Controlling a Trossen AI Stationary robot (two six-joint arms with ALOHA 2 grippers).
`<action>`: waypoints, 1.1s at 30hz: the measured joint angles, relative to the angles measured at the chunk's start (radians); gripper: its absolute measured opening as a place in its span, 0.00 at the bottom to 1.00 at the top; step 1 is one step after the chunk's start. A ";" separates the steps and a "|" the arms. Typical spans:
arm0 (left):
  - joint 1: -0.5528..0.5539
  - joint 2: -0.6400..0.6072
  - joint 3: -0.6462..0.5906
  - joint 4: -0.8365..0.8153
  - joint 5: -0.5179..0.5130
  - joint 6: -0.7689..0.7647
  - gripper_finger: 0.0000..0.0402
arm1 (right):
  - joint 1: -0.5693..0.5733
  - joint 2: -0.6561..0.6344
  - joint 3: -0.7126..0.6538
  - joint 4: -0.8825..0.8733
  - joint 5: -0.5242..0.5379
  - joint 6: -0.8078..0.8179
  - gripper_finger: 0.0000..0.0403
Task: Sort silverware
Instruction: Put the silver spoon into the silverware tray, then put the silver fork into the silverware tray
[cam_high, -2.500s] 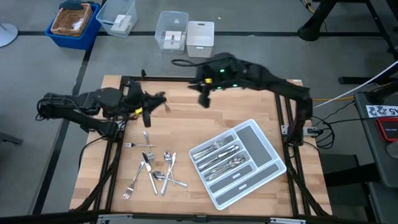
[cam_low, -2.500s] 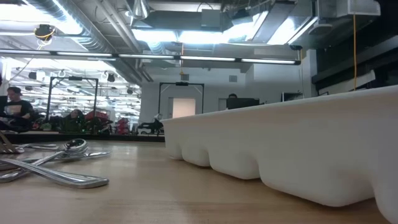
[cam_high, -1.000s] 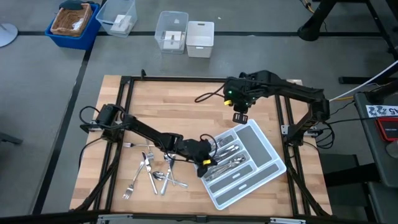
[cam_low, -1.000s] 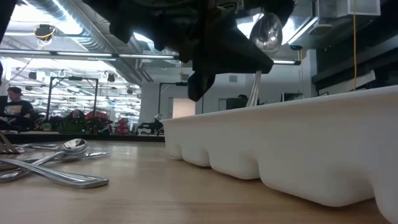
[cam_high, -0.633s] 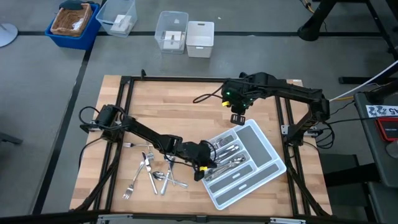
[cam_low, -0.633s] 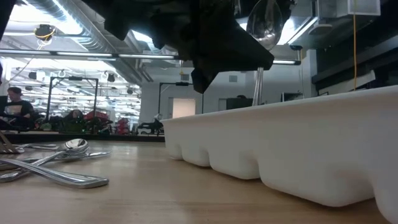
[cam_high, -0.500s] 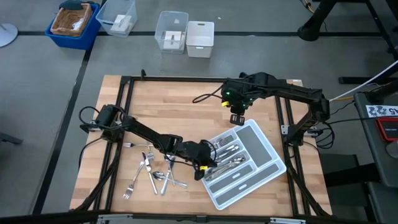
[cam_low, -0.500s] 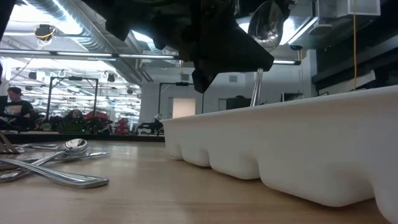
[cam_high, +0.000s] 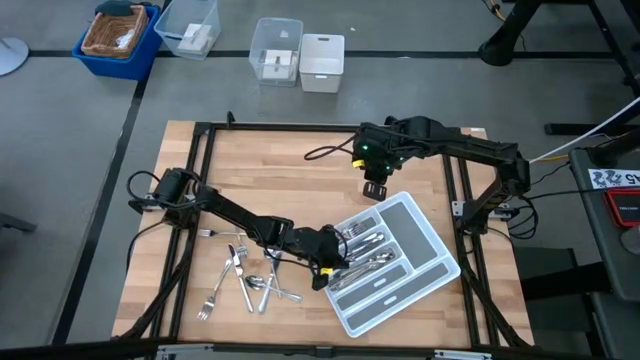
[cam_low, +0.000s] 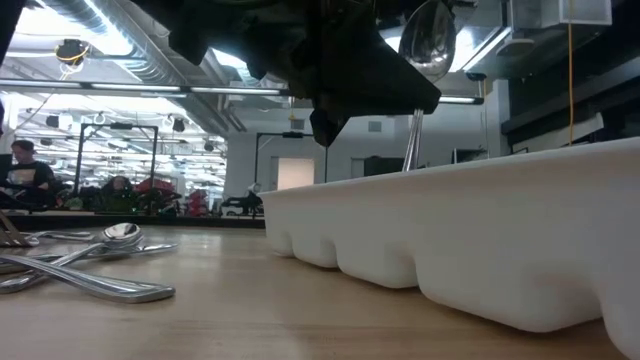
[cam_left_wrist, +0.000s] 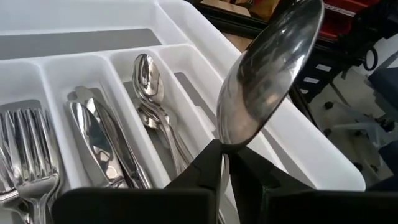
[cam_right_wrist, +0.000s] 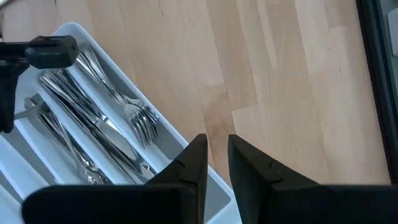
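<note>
My left gripper (cam_high: 325, 262) hovers over the left end of the light grey tray (cam_high: 435, 255) and is shut on a spoon (cam_left_wrist: 267, 74). That spoon's bowl (cam_low: 428, 40) stands high above the tray wall (cam_low: 480, 230). In the tray lie forks (cam_left_wrist: 25, 149), knives (cam_left_wrist: 99, 143) and spoons (cam_left_wrist: 149, 81), each kind in its own slot. More silverware (cam_high: 245, 275) lies loose on the wood left of the tray, also seen in the low view (cam_low: 90, 270). My right gripper (cam_high: 372, 188) hangs slightly open and empty above the table, just beyond the tray's far corner (cam_right_wrist: 205, 168). My left gripper pinches the spoon between its two fingers (cam_left_wrist: 205, 165) at the neck (cam_left_wrist: 224, 152), just below the bowl. The spoon is lifted clear and nearly upright, bowl uppermost. Its handle (cam_low: 412, 140) runs down behind the tray wall.
Beyond the table's far edge stand clear boxes (cam_high: 277, 50), a white box (cam_high: 322, 60) and a blue bin (cam_high: 120, 35). Black frame rails (cam_high: 200, 180) border the table. A cable (cam_high: 330, 152) loops from my right arm above the far wood. A person (cam_low: 25, 170) sits far behind.
My right gripper has moved toward the table's right, to beside the tray's far corner. My left gripper has moved toward the near-right with the spoon, whose bowl now stands lower.
</note>
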 joint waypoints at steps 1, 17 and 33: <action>0.000 0.000 0.000 0.000 0.000 -0.001 0.06 | 0.000 0.000 0.000 0.000 0.000 0.000 0.16; -0.001 0.090 0.016 0.061 0.017 -0.077 0.28 | 0.000 0.000 0.000 -0.005 0.000 0.034 0.16; 0.067 -0.329 0.016 -0.720 0.043 -0.296 0.28 | 0.000 0.000 0.000 -0.002 0.000 0.018 0.16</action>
